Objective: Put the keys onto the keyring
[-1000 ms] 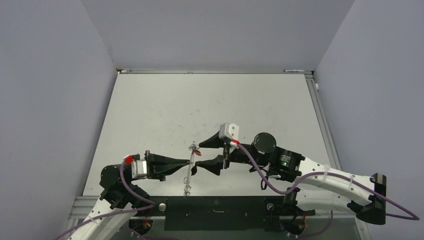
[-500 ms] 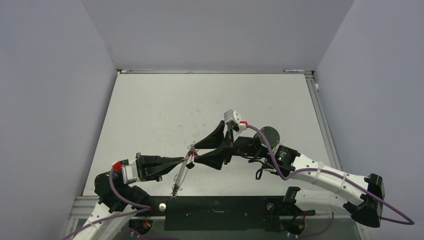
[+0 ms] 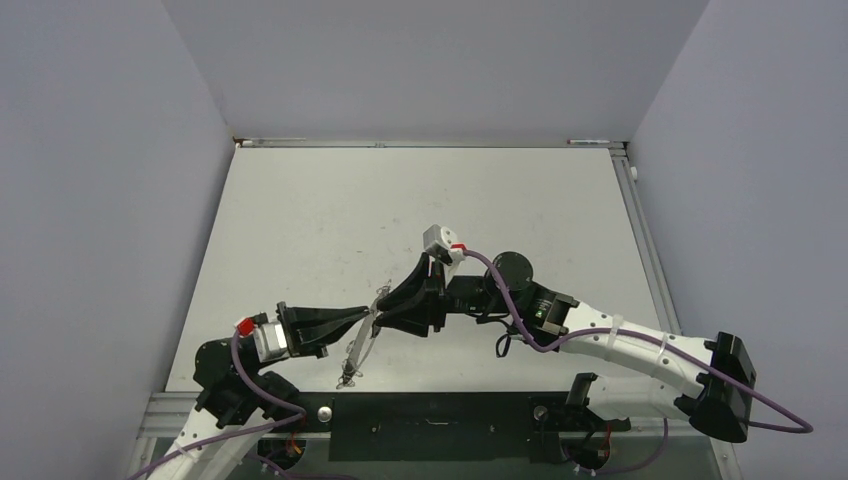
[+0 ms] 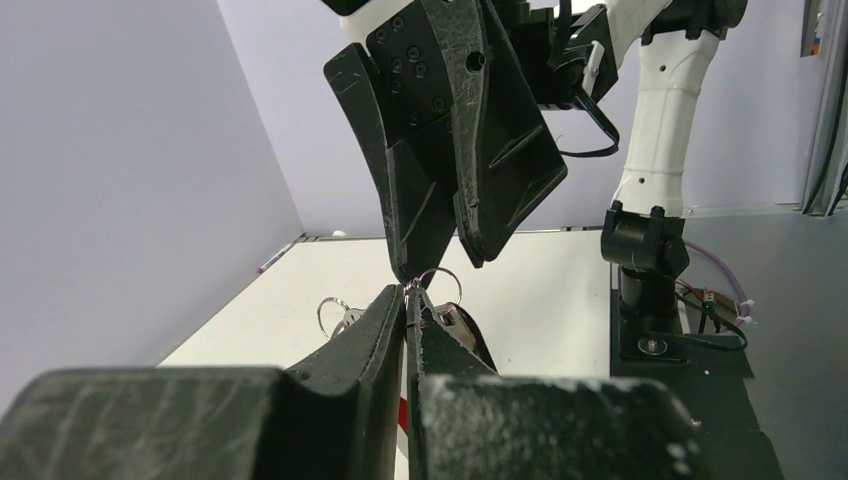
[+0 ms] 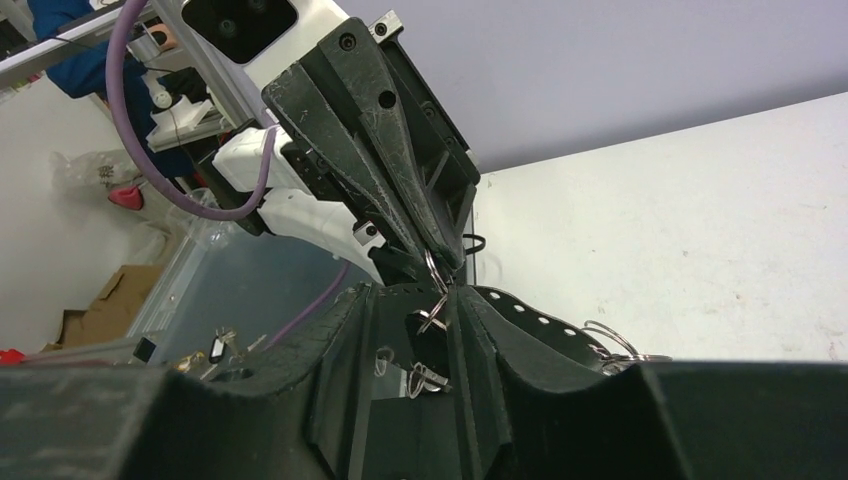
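My left gripper point(image 3: 368, 318) point(image 4: 409, 292) is shut on the thin silver keyring point(image 3: 358, 348), which hangs tilted down toward the table's near edge. A small cluster, too small to tell, hangs at its low end point(image 3: 347, 379). My right gripper point(image 3: 386, 319) point(image 5: 410, 290) meets the left one tip to tip, its jaws narrowed but still apart. Between them sits the black key point(image 5: 428, 335) on a small silver ring point(image 5: 436, 308). The black key head point(image 4: 462, 328) also shows beside my left finger. A red sliver shows between my left fingers point(image 4: 403, 415). The blue key is out of view.
The white table point(image 3: 420, 200) has grey walls at the back and both sides. More small silver rings lie by my right finger point(image 5: 610, 340) and my left finger point(image 4: 335, 308). The dark base rail point(image 3: 430, 412) runs along the near edge.
My right gripper has moved only slightly left, still at the left gripper's tips, and its jaws have gone from wide open to narrow. The keyring has tilted and its low end has swung left.
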Tool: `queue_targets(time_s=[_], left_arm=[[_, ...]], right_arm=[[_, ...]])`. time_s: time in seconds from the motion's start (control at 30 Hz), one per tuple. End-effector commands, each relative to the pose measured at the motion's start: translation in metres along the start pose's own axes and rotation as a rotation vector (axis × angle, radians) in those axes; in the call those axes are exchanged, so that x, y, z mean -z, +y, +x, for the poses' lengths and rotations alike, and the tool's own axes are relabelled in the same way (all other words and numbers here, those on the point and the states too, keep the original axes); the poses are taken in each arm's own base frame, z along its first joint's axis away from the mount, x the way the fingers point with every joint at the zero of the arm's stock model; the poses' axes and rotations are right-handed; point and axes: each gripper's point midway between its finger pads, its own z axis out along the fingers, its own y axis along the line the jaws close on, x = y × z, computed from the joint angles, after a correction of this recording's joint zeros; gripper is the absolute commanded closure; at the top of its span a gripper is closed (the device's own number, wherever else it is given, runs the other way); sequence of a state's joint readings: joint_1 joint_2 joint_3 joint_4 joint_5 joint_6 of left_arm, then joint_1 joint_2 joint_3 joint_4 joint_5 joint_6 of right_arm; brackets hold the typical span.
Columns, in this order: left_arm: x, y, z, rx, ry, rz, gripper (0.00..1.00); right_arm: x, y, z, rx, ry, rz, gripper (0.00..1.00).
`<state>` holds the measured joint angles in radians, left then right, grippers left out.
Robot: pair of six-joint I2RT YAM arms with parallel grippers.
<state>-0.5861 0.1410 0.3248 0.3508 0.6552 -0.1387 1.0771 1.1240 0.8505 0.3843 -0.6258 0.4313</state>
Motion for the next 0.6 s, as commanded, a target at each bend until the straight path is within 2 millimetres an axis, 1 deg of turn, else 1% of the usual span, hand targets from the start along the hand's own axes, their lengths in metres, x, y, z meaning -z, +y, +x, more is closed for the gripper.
queue_targets(time_s=[0.0,0.17,0.3,0.4,0.5,0.53,0.57], left_arm=[[0.0,0.007,-0.021,-0.065,-0.037,-0.041,1.0],[0.0,0.007,-0.021,-0.063,-0.036,-0.04,1.0],[0.0,0.006,-0.021,-0.065,-0.037,-0.036,1.0],[0.0,0.006,-0.022,-0.067,-0.039,-0.036,1.0],[0.0,0.006,-0.022,-0.067,-0.039,-0.036,1.0],[0.0,0.006,-0.022,-0.068,-0.04,-0.037,1.0],[0.0,0.006,-0.022,-0.067,-0.04,-0.036,1.0]], right_arm=[[-0.005,0.004,-0.009,0.037,-0.023,-0.023,0.69],[-0.008,-0.004,-0.001,0.036,-0.004,-0.004,0.71],[-0.009,-0.01,0.005,0.035,0.009,0.023,0.76],[-0.008,-0.011,0.006,0.036,0.012,0.028,0.77],[-0.007,-0.012,0.006,0.038,0.012,0.034,0.77],[-0.006,-0.011,0.006,0.04,0.013,0.032,0.75],[-0.006,-0.01,0.005,0.042,0.012,0.032,0.7]])
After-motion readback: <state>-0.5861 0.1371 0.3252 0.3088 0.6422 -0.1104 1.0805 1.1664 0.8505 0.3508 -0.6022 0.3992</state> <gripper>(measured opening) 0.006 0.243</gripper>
